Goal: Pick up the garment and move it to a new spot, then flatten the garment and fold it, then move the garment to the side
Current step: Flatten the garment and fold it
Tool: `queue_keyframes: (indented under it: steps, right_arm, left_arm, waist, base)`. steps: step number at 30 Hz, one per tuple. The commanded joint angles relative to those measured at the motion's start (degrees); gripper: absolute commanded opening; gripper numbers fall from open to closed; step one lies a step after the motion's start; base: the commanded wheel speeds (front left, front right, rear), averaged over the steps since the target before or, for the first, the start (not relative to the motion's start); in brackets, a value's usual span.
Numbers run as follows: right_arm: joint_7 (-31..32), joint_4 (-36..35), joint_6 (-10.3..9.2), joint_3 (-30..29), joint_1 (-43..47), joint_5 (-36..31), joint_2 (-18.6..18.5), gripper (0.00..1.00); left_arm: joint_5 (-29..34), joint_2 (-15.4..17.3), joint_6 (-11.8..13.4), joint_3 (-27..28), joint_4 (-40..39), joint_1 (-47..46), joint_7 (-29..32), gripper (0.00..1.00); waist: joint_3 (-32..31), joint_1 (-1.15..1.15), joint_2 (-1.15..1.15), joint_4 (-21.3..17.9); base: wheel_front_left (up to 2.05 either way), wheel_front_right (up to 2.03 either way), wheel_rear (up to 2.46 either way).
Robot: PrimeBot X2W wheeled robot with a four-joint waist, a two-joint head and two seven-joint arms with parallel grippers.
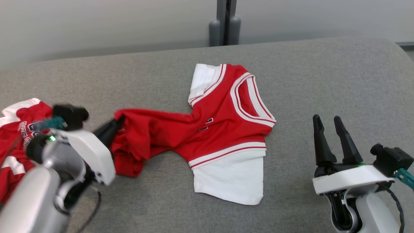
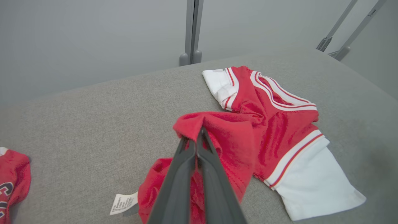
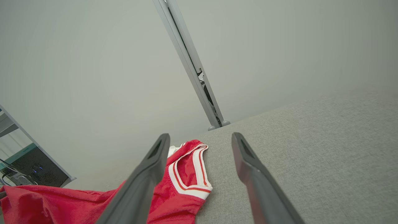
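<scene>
The garment (image 1: 223,113) is a red jersey with white trim and white sleeves, lying crumpled in the middle of the grey cushioned surface (image 1: 323,81). Its left part is bunched into a raised fold. My left gripper (image 1: 118,124) is shut on that red fold, and in the left wrist view the left gripper (image 2: 199,132) pinches the cloth of the garment (image 2: 279,130) at its tips. My right gripper (image 1: 326,121) stands open at the lower right, apart from the cloth. In the right wrist view the right gripper (image 3: 200,140) frames the garment (image 3: 186,174) collar ahead.
A second red garment (image 1: 19,129) with lettering lies at the far left edge, partly behind my left arm. A grey post (image 1: 225,22) stands behind the surface against a pale wall. A white care label (image 2: 123,203) sticks out from the bunched cloth.
</scene>
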Motion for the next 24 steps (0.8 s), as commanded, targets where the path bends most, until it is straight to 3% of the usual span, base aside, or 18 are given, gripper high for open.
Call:
queue_keyframes:
  steps: [1,7,12,20,23,24]
  right_arm:
    - [-0.3,-0.7,0.03,0.0,-1.2,0.3,-0.2,1.0]
    - [-0.3,-1.6,0.03,0.7,-3.1,1.5,-0.2,1.0]
    - [-0.3,-2.3,0.03,1.1,-4.5,2.5,-0.2,1.0]
    - [-0.3,-3.0,0.03,1.9,-6.2,3.3,-0.1,1.0]
    - [-0.3,-3.0,0.03,2.2,-6.7,3.4,-0.1,1.0]
    - [-0.3,-2.9,0.03,2.3,-6.7,3.3,-0.1,1.0]
  left_arm:
    - [-0.9,1.5,-0.1,0.7,0.0,-3.0,1.6,0.0]
    - [-2.5,8.1,-0.5,0.6,4.6,-14.4,6.9,0.0]
    - [-2.6,13.3,-0.4,-2.1,10.8,-21.8,7.8,0.0]
    - [-1.1,17.6,-0.4,-6.5,20.3,-29.8,2.1,0.0]
    - [-0.4,18.5,-0.4,-9.3,25.7,-33.4,-2.7,0.0]
    - [-0.6,18.4,-0.4,-10.0,27.0,-33.7,-4.0,0.58]
  waist:
    - [1.6,0.0,0.0,-1.2]
    - [5.7,0.0,0.0,-4.3]
    - [8.6,0.0,0.0,-7.1]
    - [11.9,0.0,0.0,-9.5]
    - [12.5,0.0,0.0,-9.8]
    - [12.5,0.0,0.0,-9.8]
  base:
    - [0.0,0.0,0.0]
    - [0.0,0.0,0.0]
    - [0.0,0.0,0.0]
    - [0.0,0.0,0.0]
    - [0.0,0.0,0.0]
    - [0.0,0.0,0.0]
